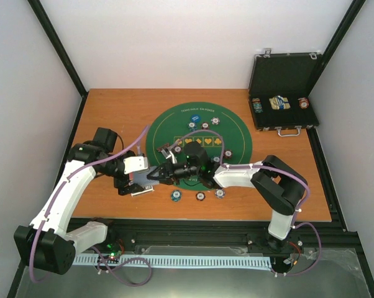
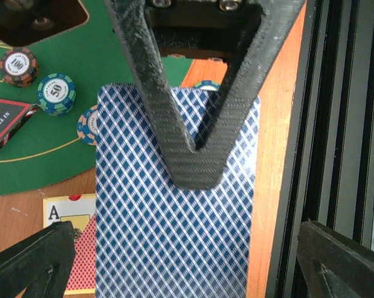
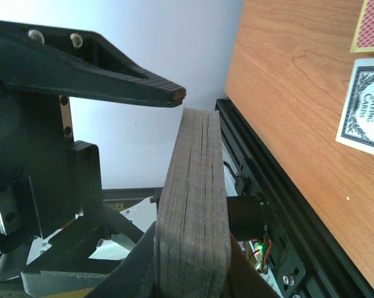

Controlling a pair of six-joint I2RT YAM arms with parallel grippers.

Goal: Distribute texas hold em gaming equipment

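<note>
The deck (image 2: 143,248) is held at the mat's rim. The black rail (image 2: 336,124) runs past its 3 o'clock side, with a strip of bare wood between. It's clamped by the right gripper (image 3: 190,273). One V-shaped finger (image 2: 193,155) is laid across the blue diamond back, and from the right wrist the stack is seen edge-on, pinched at its base. The left gripper (image 2: 186,239) is spread wide, with a finger off each long edge and nothing touched, as far as can be told.

At the deck's 8 o'clock corner an ace (image 2: 66,211) and a red-backed card (image 2: 86,261) are partly covered and cut off. At 10 o'clock one of the chips (image 2: 56,93) is half hidden by the deck. Two more are seen whole on the mat (image 2: 50,161), beside the triangle marker (image 2: 7,118), which is cropped at the frame edge.

From above, both grippers are met at the mat's 8 o'clock rim. Three chips are parked on bare wood at its 6 o'clock, and others are scattered toward 12. Open wood is found at 10 o'clock. Farthest off, at 2 o'clock, the case (image 1: 283,74) is propped open, its contents too small to make out.
</note>
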